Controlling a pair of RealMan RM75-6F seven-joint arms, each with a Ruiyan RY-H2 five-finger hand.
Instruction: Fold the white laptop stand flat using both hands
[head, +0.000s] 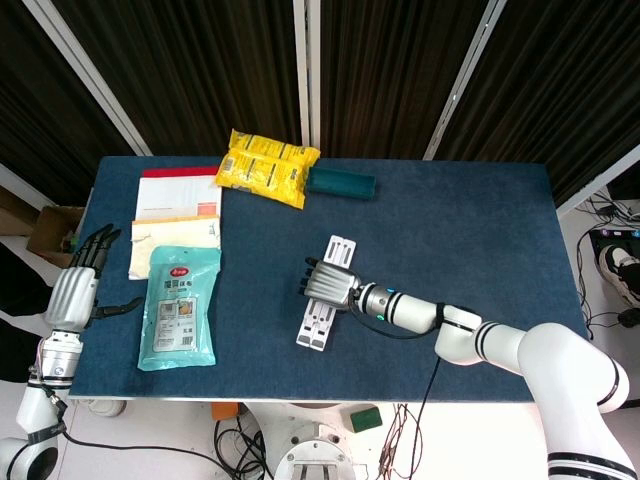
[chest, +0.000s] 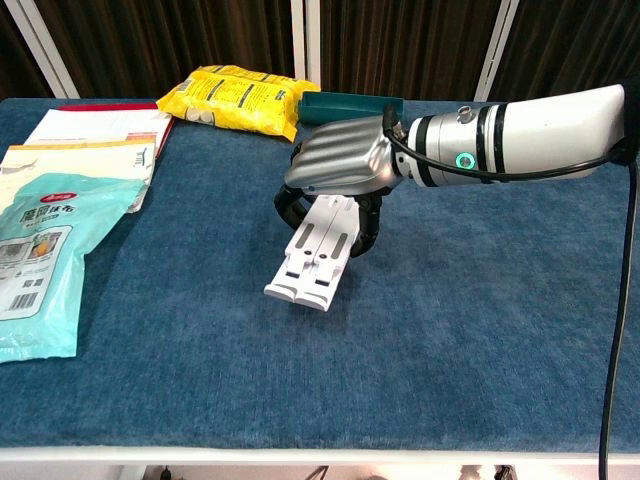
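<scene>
The white laptop stand (head: 318, 326) (chest: 312, 265) lies near the middle of the blue table, its two legs drawn together side by side. My right hand (head: 328, 285) (chest: 338, 165) sits over the stand's middle. Its fingers (chest: 289, 205) curl down around one side and the thumb around the other, gripping both legs. My left hand (head: 75, 295) hovers off the table's left edge with fingers spread and nothing in it. Only the head view shows it.
A teal pouch (head: 178, 305) (chest: 35, 260) and papers (head: 178, 192) lie at the left. A yellow snack bag (head: 268, 165) (chest: 232, 97) and a dark green tray (head: 340, 183) (chest: 350, 108) sit at the back. Bare blue cloth (chest: 480, 320) lies right of the stand.
</scene>
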